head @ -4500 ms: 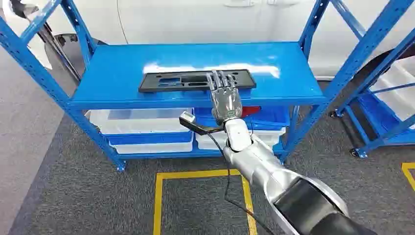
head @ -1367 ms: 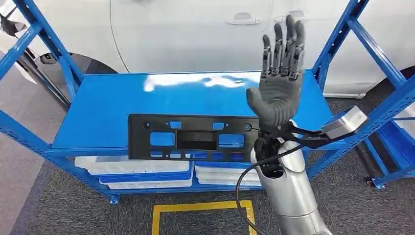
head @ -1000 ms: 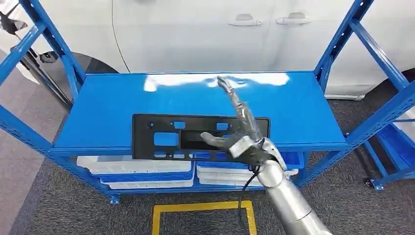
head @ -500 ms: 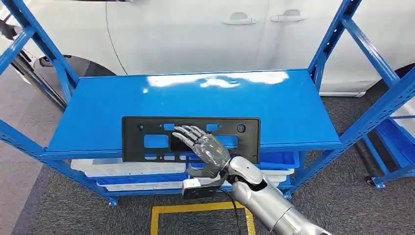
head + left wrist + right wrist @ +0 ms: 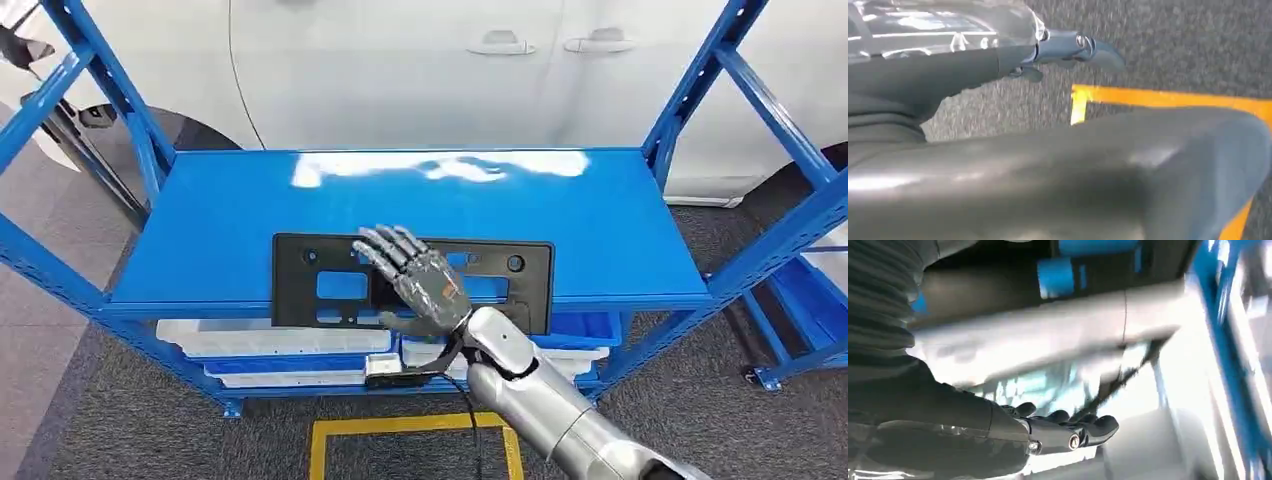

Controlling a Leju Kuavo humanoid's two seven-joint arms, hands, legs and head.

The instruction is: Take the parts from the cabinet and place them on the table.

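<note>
At the frame's centre, the black panel [image 5: 300, 290] leans against the front edge of the blue shelf [image 5: 600, 220] (its lower part hanging below the edge). The right hand [image 5: 420, 280] moves in front of its middle, fingers spread, grasping nothing.

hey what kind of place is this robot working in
Probably a car workshop or assembly area. A white car stands behind a blue metal shelf rack, a black plastic part leans against its shelf, and yellow floor marking outlines a work spot.
</note>
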